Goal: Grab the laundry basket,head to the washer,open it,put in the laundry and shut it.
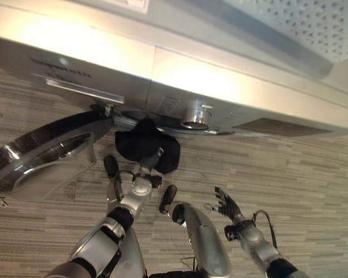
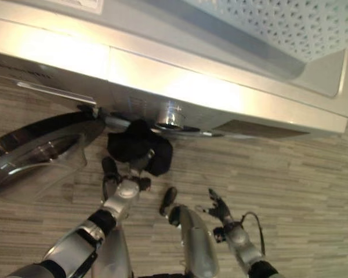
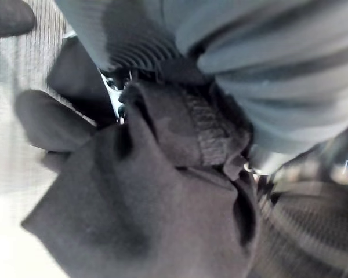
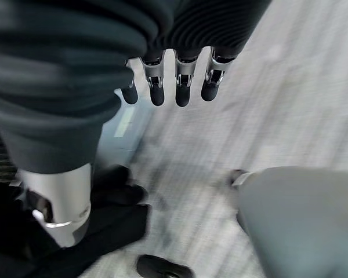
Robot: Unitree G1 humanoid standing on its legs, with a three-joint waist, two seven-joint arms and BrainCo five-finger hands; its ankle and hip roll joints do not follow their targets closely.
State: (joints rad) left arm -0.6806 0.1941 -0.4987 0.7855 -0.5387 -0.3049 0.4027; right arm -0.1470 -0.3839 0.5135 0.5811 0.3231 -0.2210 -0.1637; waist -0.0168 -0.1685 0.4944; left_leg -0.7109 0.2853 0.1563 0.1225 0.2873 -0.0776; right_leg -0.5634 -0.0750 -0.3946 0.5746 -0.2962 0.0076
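The silver washer [image 1: 180, 75] lies across the top of the eye views, its round glass door [image 1: 40, 153] swung open to the left. A black garment [image 1: 145, 145] hangs bunched right at the door opening, below the washer's front edge. My left hand [image 1: 142, 182] reaches up under it, shut on the cloth. In the left wrist view the black garment [image 3: 151, 202] is bunched tight against the hand. My right hand [image 1: 227, 204] hovers low at the right, apart from the washer, open. Its fingers [image 4: 182, 87] hang straight over the floor and hold nothing.
A chrome knob [image 1: 196, 113] sticks out of the washer's front panel just right of the garment. Striped grey wood-look floor [image 1: 290, 168] spreads to the right of the washer. A white perforated basket stands on the washer's top.
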